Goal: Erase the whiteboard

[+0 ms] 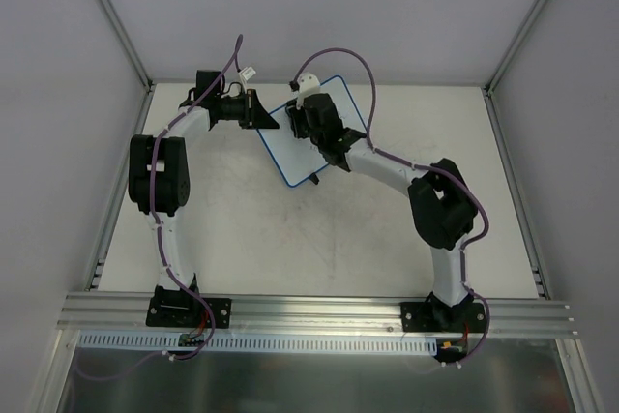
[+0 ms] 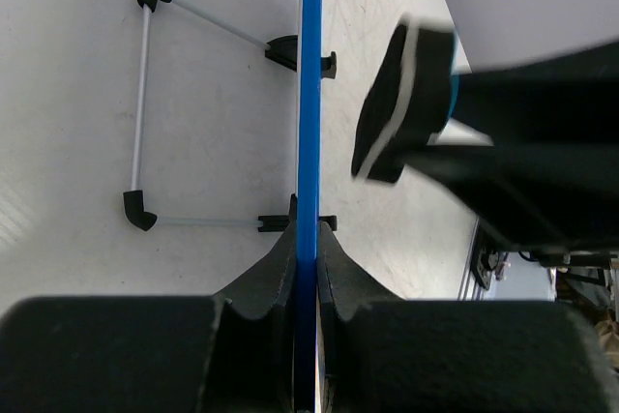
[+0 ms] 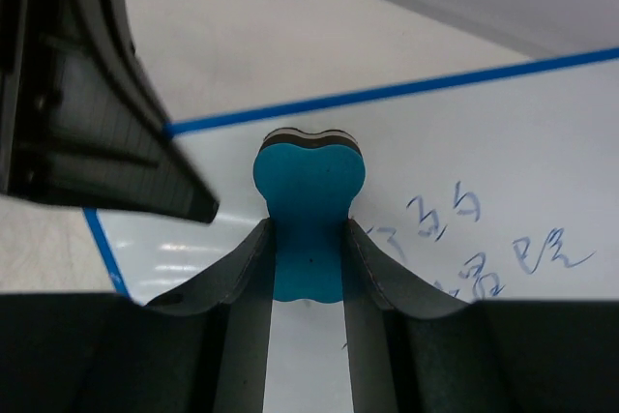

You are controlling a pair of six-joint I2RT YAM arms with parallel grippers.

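The whiteboard point(image 1: 295, 147) is a white board with a thin blue rim, held tilted above the table. My left gripper point(image 1: 253, 109) is shut on its left edge; in the left wrist view the blue rim point(image 2: 309, 113) runs edge-on between the jaws of the left gripper point(image 2: 308, 249). My right gripper point(image 1: 308, 113) is over the board's face, shut on a blue bone-shaped eraser point(image 3: 309, 210) whose dark pad faces the board. Blue handwritten marks point(image 3: 474, 239) lie right of the eraser on the board point(image 3: 542, 142). The eraser also shows in the left wrist view point(image 2: 401, 103).
A wire stand with black corner caps point(image 2: 145, 108) hangs behind the board, and the board's black clip feet point(image 2: 290, 50) grip the rim. Aluminium frame rails point(image 1: 309, 311) run along the table's near edge. Grey enclosure walls stand left, right and behind.
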